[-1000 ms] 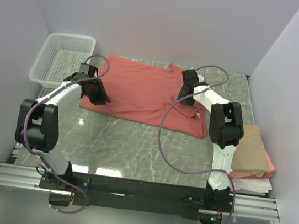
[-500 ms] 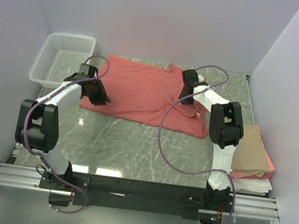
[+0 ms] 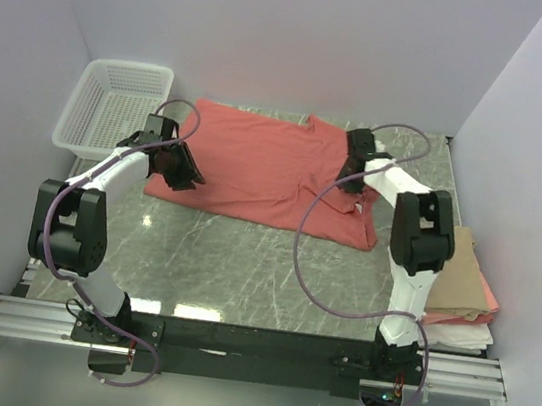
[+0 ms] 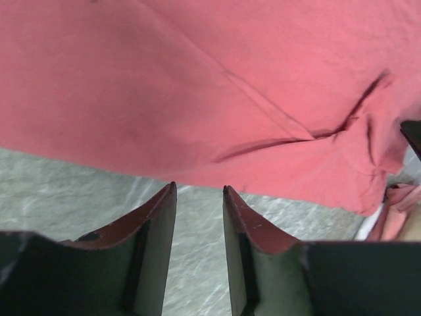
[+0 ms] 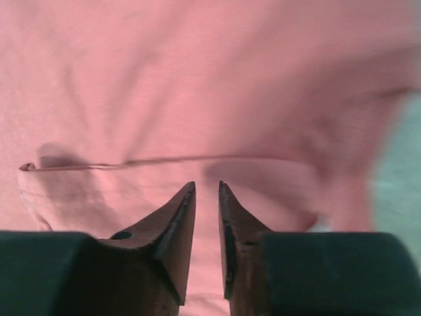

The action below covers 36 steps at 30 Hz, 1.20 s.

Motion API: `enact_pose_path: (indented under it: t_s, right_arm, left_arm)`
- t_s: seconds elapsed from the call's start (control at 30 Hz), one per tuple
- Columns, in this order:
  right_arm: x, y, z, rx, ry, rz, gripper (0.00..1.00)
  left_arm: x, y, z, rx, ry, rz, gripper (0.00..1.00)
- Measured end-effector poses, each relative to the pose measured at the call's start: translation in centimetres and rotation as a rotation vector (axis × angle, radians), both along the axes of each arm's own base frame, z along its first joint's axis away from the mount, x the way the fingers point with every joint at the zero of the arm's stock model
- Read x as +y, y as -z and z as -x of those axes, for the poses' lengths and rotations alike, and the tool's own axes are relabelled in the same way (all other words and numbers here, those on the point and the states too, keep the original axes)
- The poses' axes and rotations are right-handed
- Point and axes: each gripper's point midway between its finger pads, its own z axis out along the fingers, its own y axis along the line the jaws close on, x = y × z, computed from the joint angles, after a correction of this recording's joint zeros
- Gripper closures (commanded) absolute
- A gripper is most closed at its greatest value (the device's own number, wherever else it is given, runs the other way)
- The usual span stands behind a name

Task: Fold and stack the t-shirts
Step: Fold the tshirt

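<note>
Veined marble table [image 3: 243, 260] bears a wrinkled salmon-red t-shirt [image 3: 257, 161], left claw [image 4: 198, 187] and right claw [image 5: 206, 184] narrowly parted.

White mesh basket [image 3: 113, 108] on grey marble table [image 3: 243, 260].

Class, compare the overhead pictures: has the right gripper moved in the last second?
Yes. The right gripper has shifted right, away from the white mesh basket, toward the right wall.
</note>
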Motion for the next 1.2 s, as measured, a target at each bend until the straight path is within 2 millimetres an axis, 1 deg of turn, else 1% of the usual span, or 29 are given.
enact_pose_path:
  t_s: [0.07, 0.1, 0.23, 0.3, 0.33, 0.43, 0.5, 0.6, 0.77, 0.83, 0.9, 0.93, 1.03, 1.07, 1.17, 1.2]
  right_arm:
    - [-1.9, -1.1, 0.5, -0.009, 0.039, -0.032, 0.67]
    - [-2.9, -1.9, 0.7, -0.018, 0.059, -0.045, 0.66]
    - [-6.8, -4.5, 0.8, -0.081, 0.145, -0.110, 0.65]
    - [-8.1, -4.9, 1.0, -0.098, 0.176, -0.137, 0.63]
    - [-8.4, -4.8, 1.2, -0.097, 0.184, -0.152, 0.62]
    - [-8.0, -3.8, 1.6, -0.079, 0.183, -0.207, 0.60]
    - [-7.2, -3.1, 2.1, -0.059, 0.168, -0.248, 0.60]
    - [-6.3, -2.4, 2.2, -0.043, 0.156, -0.299, 0.59]
    - [-5.4, -0.9, 2.4, -0.018, 0.156, -0.347, 0.59]
    - [-5.2, -0.4, 2.3, -0.008, 0.159, -0.358, 0.59]
    - [-5.1, -0.1, 2.3, -0.003, 0.161, -0.364, 0.62]
    - [-5.0, -0.1, 2.3, -0.004, 0.163, -0.368, 0.64]
    - [-5.0, -0.3, 2.0, -0.014, 0.163, -0.375, 0.78]
    - [-4.9, -0.3, 2.0, -0.016, 0.164, -0.377, 0.87]
    - [-4.9, -0.1, 1.6, -0.018, 0.157, -0.376, 0.96]
    - [-4.9, 0.0, 1.4, -0.017, 0.153, -0.377, 0.98]
  left_arm:
    - [-0.7, -0.3, -0.4, -0.007, 0.007, 0.006, 0.59]
    - [-1.1, -0.5, -0.8, -0.014, 0.012, 0.009, 0.59]
    - [-4.1, -1.6, -2.9, -0.054, 0.068, 0.021, 0.59]
    - [-5.9, -2.0, -3.8, -0.073, 0.098, 0.030, 0.59]
    - [-6.8, -2.1, -4.2, -0.076, 0.108, 0.035, 0.59]
    - [-8.7, -2.0, -4.9, -0.083, 0.143, 0.042, 0.58]
    - [-9.8, -1.6, -5.5, -0.089, 0.161, 0.048, 0.58]
    - [-11.0, -0.9, -6.3, -0.089, 0.178, 0.057, 0.58]
    - [-11.9, 0.1, -6.6, -0.074, 0.194, 0.066, 0.59]
    - [-12.1, 0.2, -6.6, -0.072, 0.198, 0.068, 0.59]
    - [-12.2, 0.1, -6.7, -0.075, 0.199, 0.070, 0.59]
    - [-12.2, 0.0, -6.7, -0.078, 0.199, 0.071, 0.59]
    - [-12.3, -0.3, -6.9, -0.085, 0.195, 0.076, 0.60]
    - [-12.3, -0.3, -7.0, -0.086, 0.194, 0.077, 0.60]
    - [-12.4, -0.3, -6.9, -0.084, 0.192, 0.079, 0.60]
    - [-12.4, -0.3, -6.9, -0.084, 0.192, 0.080, 0.60]
